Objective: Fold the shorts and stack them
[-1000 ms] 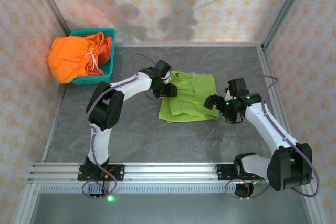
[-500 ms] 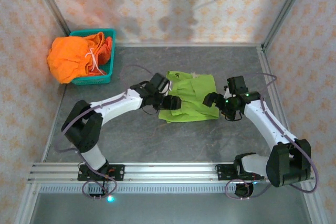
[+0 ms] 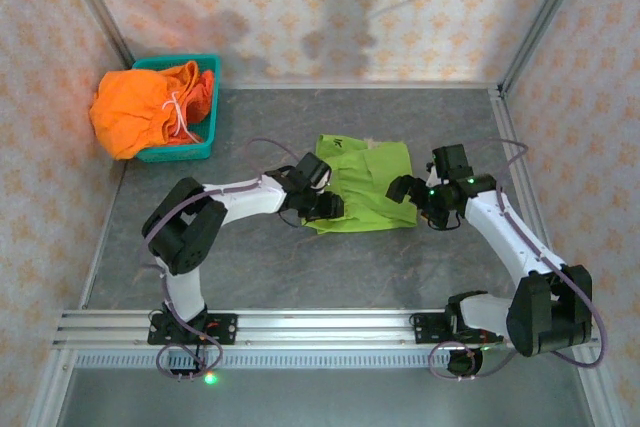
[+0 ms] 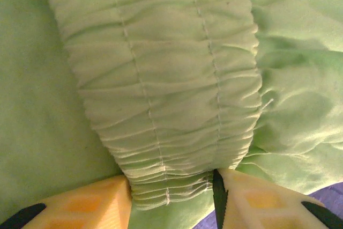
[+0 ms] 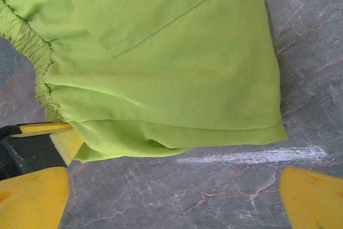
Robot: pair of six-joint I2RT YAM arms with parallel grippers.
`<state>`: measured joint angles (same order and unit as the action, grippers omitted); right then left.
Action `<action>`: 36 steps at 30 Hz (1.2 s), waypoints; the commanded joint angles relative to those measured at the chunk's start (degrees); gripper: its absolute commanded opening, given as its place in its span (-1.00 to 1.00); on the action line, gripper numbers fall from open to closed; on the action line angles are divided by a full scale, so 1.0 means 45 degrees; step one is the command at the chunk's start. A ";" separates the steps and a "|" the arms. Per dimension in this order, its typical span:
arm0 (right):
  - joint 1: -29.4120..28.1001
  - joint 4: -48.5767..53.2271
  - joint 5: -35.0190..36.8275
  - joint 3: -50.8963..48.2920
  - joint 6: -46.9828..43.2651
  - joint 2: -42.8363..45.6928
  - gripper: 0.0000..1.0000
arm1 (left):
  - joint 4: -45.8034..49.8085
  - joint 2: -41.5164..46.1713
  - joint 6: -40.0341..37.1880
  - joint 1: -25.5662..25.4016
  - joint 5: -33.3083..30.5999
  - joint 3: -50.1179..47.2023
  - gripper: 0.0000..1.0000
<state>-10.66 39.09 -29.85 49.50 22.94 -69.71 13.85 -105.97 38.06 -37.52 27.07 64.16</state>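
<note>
Cloth first, from the top external camera: lime green shorts [image 3: 365, 182] already folded over near the middle of the table [image 3: 250, 267]. At the 8 o'clock corner of that garment, left gripper [image 3: 325, 205]; at its 4 o'clock edge, right gripper [image 3: 405, 190]. Orange shorts [image 3: 135, 107] heaped in and over the teal basket [image 3: 207, 135] at the table's 10 o'clock corner, well apart from both arms. Next, left wrist camera: gathered waistband [image 4: 161, 79] running from 12 o'clock down to 6, its end pinched between the two fingertips [image 4: 86, 205], jaws roughly half closed on it. Then right wrist camera: jaws spread wide and holding nothing, pads [image 5: 32, 197] at 7 and 5 o'clock above bare tabletop, hem of the green fabric just beyond, toward 12. Likely step in hand: adjusting the waistband end of the folded shorts. To do it well: seat the left pads over every waistband layer before lifting; keep the open right gripper clear; draw the waistband end straight, lay edge on edge without dragging the lower layer.
</note>
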 commanded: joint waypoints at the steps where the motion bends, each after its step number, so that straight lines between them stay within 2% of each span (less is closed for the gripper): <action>1: 0.0044 -0.0261 0.0070 -0.0022 0.0126 -0.0016 0.99 | -0.0263 -0.0180 0.0164 -0.0061 -0.0096 0.0457 -0.23; 4: 0.0058 -0.0323 0.0032 -0.0081 0.0127 -0.0017 0.99 | -0.0265 -0.0211 0.0231 -0.0099 -0.0115 0.0561 -0.42; 10: 0.0045 -0.0391 0.0083 -0.0179 0.0088 -0.0086 0.99 | 0.0078 0.0210 0.0223 -0.0154 -0.0278 0.0880 -1.00; 15: 0.0044 -0.0383 0.0228 -0.0074 0.0004 -0.0098 0.99 | 0.1163 0.0972 -0.0085 -0.0159 -0.0449 0.1734 -1.00; 23: 0.0049 -0.0031 0.0610 0.0229 -0.0310 -0.0055 0.99 | 0.4896 0.1464 -0.1280 -0.0072 -0.0937 0.4575 -1.00; 26: 0.0049 0.0028 0.0614 0.0273 -0.0387 -0.0055 0.99 | 0.5688 0.1537 -0.1551 0.0127 -0.0767 0.5074 -1.00; 30: 0.0044 0.0015 0.0450 0.0184 -0.0456 -0.0115 0.99 | 0.5908 0.1651 -0.1974 0.0669 -0.0337 0.4335 -1.00; 36: 0.0049 0.0044 -0.0114 -0.0078 -0.0673 -0.0261 0.99 | 0.4436 0.1242 -0.2525 0.1235 0.0029 0.1420 -1.00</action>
<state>-10.66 38.11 -29.41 49.34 21.39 -70.54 34.54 -98.91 29.67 -32.56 26.24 75.13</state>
